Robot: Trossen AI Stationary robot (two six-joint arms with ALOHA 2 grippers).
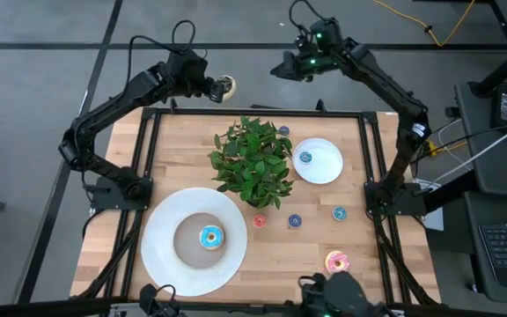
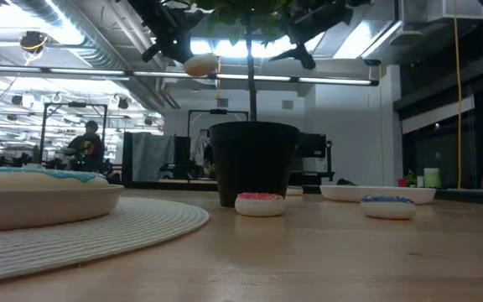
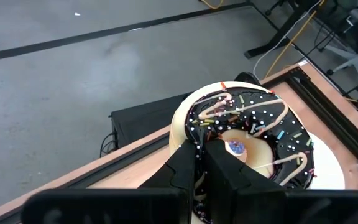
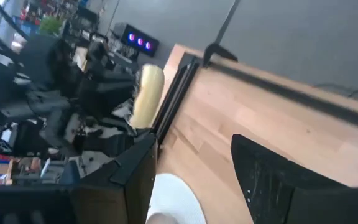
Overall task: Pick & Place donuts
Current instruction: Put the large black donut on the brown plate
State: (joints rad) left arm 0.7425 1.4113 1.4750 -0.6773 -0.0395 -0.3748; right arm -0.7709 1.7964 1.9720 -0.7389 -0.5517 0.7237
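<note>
The left gripper point(image 1: 218, 87), raised beyond the table's far edge, is seen pinching the chocolate donut point(image 1: 226, 86) by its rim. The right gripper point(image 1: 282, 69) is held spread and empty above the far edge. The blue-frosted donut point(image 1: 211, 237) is shown on the large plate point(image 1: 161, 255), the pink donut point(image 1: 336, 261) near the table's front edge.

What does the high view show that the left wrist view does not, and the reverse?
Only the high view shows the potted plant, the blue-frosted donut on the large white plate, the pink-frosted donut and the right gripper, open above the table's far edge. Only the left wrist view shows the sprinkles and icing lines on the chocolate donut. Both show the left gripper shut on that donut beyond the table's far edge.
</note>
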